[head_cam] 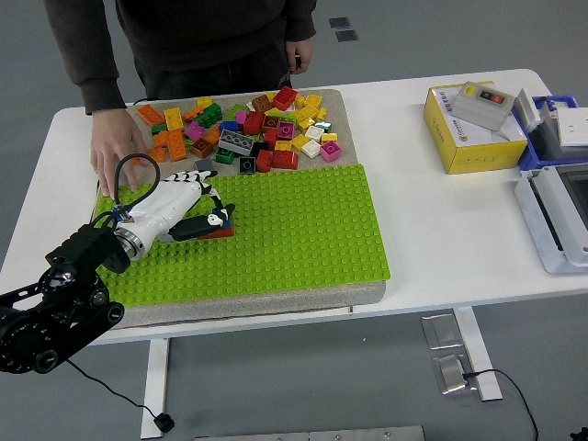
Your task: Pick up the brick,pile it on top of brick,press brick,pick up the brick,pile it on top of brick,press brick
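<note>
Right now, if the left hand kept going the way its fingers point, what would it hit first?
The left hand points right across the green baseplate, already on the small red-and-blue brick stack. Past that, only bare studs show; height above them is unclear.

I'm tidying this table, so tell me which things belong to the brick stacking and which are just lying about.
In use: left robot hand; red and blue stacked bricks; green studded baseplate; loose coloured brick pile.
Lying about: yellow cardboard box; grey button switch; blue plastic bin.
</note>
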You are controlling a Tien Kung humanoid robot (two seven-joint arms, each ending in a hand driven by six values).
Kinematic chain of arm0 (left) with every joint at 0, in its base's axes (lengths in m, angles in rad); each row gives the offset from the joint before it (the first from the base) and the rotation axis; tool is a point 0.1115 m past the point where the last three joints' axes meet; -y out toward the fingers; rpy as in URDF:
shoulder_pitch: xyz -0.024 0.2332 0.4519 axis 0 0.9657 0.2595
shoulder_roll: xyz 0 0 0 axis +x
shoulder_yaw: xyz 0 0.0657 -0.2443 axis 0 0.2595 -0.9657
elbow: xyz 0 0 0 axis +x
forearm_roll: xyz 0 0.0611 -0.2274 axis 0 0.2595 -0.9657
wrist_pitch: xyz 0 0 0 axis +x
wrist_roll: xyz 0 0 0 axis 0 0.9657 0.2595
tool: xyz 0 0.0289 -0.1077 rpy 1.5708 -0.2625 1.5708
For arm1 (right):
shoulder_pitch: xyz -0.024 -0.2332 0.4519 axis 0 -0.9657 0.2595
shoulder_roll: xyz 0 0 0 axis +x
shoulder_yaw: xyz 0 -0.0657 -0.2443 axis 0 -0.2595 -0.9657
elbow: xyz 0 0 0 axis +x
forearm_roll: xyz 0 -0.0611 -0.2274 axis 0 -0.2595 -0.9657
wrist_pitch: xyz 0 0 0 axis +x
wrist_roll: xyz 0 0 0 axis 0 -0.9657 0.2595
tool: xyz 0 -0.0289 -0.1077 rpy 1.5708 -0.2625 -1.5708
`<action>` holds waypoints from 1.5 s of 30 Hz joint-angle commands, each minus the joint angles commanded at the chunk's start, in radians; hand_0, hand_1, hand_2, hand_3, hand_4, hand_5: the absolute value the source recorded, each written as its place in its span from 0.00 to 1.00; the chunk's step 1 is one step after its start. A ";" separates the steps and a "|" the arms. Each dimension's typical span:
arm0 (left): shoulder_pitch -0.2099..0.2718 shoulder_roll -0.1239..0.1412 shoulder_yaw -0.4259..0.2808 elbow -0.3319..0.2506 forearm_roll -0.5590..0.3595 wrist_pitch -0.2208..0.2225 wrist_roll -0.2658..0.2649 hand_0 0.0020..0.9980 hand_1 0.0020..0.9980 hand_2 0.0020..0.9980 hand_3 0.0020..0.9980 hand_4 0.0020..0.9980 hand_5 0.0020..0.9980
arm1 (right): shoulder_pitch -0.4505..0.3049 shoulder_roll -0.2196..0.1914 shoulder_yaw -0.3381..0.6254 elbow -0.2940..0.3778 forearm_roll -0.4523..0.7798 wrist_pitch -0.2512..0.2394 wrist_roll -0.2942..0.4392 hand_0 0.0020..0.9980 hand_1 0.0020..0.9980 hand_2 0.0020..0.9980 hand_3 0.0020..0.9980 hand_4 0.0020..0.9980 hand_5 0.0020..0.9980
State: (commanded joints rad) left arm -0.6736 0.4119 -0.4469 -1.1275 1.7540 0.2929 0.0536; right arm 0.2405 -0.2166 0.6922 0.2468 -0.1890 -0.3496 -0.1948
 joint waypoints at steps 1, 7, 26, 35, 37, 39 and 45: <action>-0.001 0.000 0.001 0.000 -0.001 -0.002 0.000 1.00 1.00 1.00 0.61 0.60 1.00 | 0.001 0.000 0.000 0.000 0.000 0.000 0.000 0.60 0.52 0.51 0.68 0.11 0.92; -0.005 -0.003 0.005 0.015 -0.006 -0.001 0.000 1.00 1.00 1.00 0.61 0.60 1.00 | 0.003 0.001 -0.001 0.000 0.001 0.001 0.001 0.60 0.52 0.51 0.68 0.11 0.92; -0.011 -0.018 0.010 0.057 -0.024 -0.005 -0.001 1.00 1.00 1.00 0.62 0.56 0.98 | 0.006 0.003 -0.010 0.000 0.013 0.003 0.005 0.60 0.52 0.51 0.68 0.11 0.92; -0.005 -0.021 0.010 0.062 -0.028 -0.004 -0.002 1.00 1.00 1.00 0.62 0.56 0.98 | 0.005 0.003 -0.012 0.000 0.017 0.003 0.006 0.60 0.52 0.52 0.68 0.11 0.91; -0.003 -0.021 0.011 0.061 -0.028 -0.005 0.000 1.00 1.00 1.00 0.62 0.56 0.97 | 0.005 0.003 -0.012 0.000 0.018 0.003 0.006 0.60 0.52 0.52 0.68 0.11 0.92; -0.002 -0.021 0.012 0.060 -0.029 -0.006 0.001 1.00 1.00 1.00 0.62 0.56 0.97 | 0.004 0.003 -0.013 0.000 0.021 0.003 0.007 0.60 0.52 0.52 0.68 0.11 0.92; -0.002 -0.022 0.014 0.058 -0.027 -0.008 0.003 1.00 1.00 1.00 0.62 0.56 0.97 | 0.004 0.002 -0.012 0.000 0.021 0.003 0.007 0.60 0.52 0.52 0.68 0.11 0.92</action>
State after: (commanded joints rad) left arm -0.6751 0.3903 -0.4330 -1.0700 1.7266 0.2846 0.0570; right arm 0.2445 -0.2142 0.6805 0.2466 -0.1682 -0.3463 -0.1873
